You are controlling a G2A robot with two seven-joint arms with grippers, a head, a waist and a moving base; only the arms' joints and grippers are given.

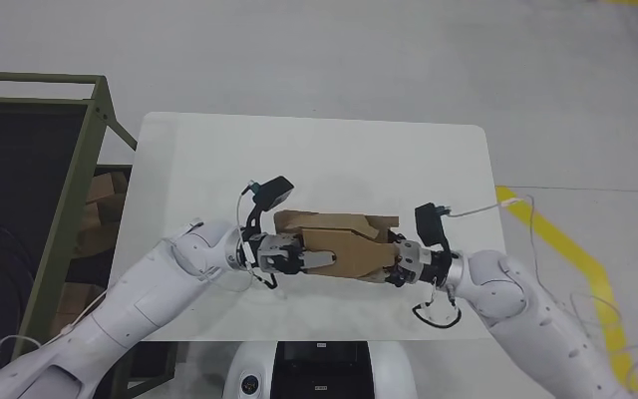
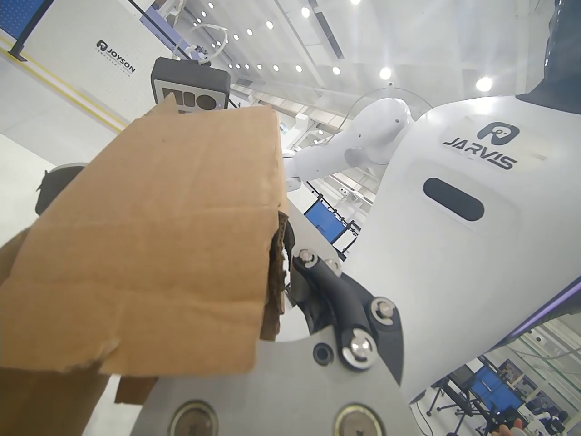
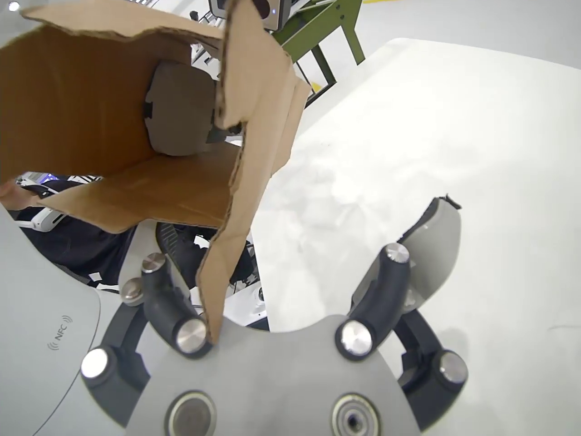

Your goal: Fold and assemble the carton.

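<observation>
Brown cardboard sits between the two arms. It is the carton (image 1: 339, 247), over the middle of the white bench (image 1: 299, 150), well in from the robot's edge. It is held up in the air, well clear of the bench. It is opened up like a little tunnel, and the flaps at the ends are not folded in yet. So I think the job is only partly done.

The left end effector (image 1: 309, 260) is at the carton's 9 o'clock end. It is shut, pinching the cardboard. The right end effector (image 1: 391, 267) is at the 3 o'clock end. It is wide open, with its fingers (image 3: 438, 238) far apart. A side flap (image 3: 254, 138) stands just beside one finger and well away from the other. A green frame (image 1: 60, 224) stands off the bench at 9 o'clock.

The carton looks light and thin. Its flat walls seem stiff enough, but I think it will bend easily along the crease lines. The flap edges are torn and ragged. A hard squeeze would likely squash or rip it. The cardboard looks dull and rough, so it should not slip much.

I think the best place to hold is a flat wall close to a corner crease, not the ragged tip of a flap. One end effector could keep the body steady there. The other could push a flap over near its fold line.
</observation>
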